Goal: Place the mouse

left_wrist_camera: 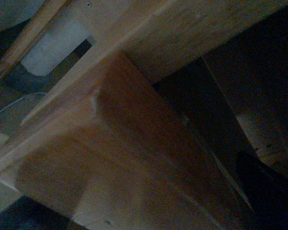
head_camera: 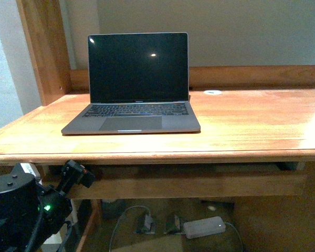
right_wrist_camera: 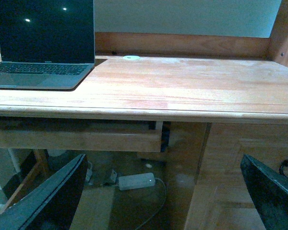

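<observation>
The black mouse is not in any view. My left arm (head_camera: 21, 210) is low at the front left, and its gripper (head_camera: 76, 176) sits just under the desk's front edge. The left wrist view shows mostly a dim wooden corner under the desk (left_wrist_camera: 134, 143), with dark fingers at the lower corners. My right gripper (right_wrist_camera: 163, 196) is open and empty. Its two dark fingers (right_wrist_camera: 48, 201) frame the space below the desk's front edge, to the right of the laptop.
An open grey laptop (head_camera: 134, 84) stands on the left half of the wooden desk (head_camera: 252, 126); it also shows in the right wrist view (right_wrist_camera: 43, 43). A white cable grommet (head_camera: 212, 92) sits at the back. A white power adapter (head_camera: 203, 227) and cables lie on the floor.
</observation>
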